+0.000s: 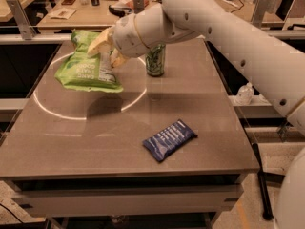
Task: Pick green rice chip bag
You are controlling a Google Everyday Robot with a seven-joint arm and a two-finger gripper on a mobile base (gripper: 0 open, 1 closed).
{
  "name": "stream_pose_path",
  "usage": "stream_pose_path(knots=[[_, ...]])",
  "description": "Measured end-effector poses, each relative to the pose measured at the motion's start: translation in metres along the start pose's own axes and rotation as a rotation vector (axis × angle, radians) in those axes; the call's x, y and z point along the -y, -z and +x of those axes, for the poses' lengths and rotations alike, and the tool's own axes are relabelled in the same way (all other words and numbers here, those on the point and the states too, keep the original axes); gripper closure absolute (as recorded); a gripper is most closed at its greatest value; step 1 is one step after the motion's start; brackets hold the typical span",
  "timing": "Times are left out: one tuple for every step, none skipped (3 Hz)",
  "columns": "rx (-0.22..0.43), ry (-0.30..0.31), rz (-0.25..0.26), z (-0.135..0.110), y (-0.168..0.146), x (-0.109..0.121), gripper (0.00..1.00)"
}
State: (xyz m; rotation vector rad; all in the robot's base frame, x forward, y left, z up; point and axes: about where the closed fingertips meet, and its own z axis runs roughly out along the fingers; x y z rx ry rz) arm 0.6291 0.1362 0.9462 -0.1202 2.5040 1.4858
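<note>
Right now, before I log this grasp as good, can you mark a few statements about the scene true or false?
1. The gripper is shut on the green rice chip bag, at the bag's upper right edge. True.
2. The bag lies flat on the table. False: it hangs tilted above the surface, and its shadow falls on the tabletop below it.
3. The green drink can stands upright, its top partly hidden by the arm. True.
4. The dark-blue packet leans against the can. False: it lies flat and well apart from the can, near the table's front edge.
</note>
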Motion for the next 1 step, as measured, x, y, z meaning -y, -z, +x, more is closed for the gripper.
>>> stream_pose_path(knots=[[0.02, -0.012, -0.059, -0.0036, 0.0092, -0.0121, 1.0]])
